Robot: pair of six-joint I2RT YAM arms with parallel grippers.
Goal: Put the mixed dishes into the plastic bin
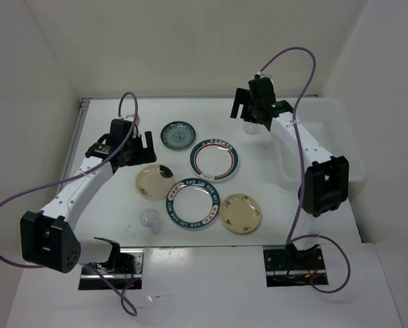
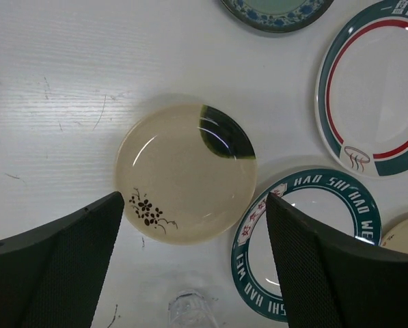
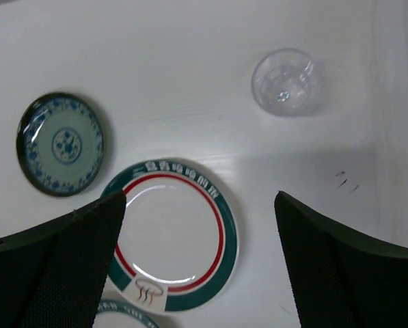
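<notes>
Approach step: nothing lifted, dishes lying on table (image 1: 210,116) left of plastic bin (image 1: 348,131). Hovering with left gripper (image 2: 193,205), spread wide, over cream plate (image 2: 183,164); with right gripper (image 3: 200,201), equally spread, near clear cup (image 3: 284,80). Next: lower, pinch rim, carry to bin.

Setting: robotics lab, bench-top test cell.

- White counter (image 1: 272,188) is boxed in by plain white panels (image 1: 190,41) at the back and both sides.
- Left arm (image 1: 80,188) and right arm (image 1: 296,140), both white and black, stand at the near edge on metal base plates (image 1: 132,265) with wiring exposed.
- Purple cables (image 1: 292,48) hang in loose loops along each arm.
- Counter surface shows scuffs and fine scratches in the left wrist view.
- Dishes (image 1: 193,203) lie flat in a loose cluster beside a translucent bin (image 1: 344,143). It reads as a staged trial layout.
</notes>
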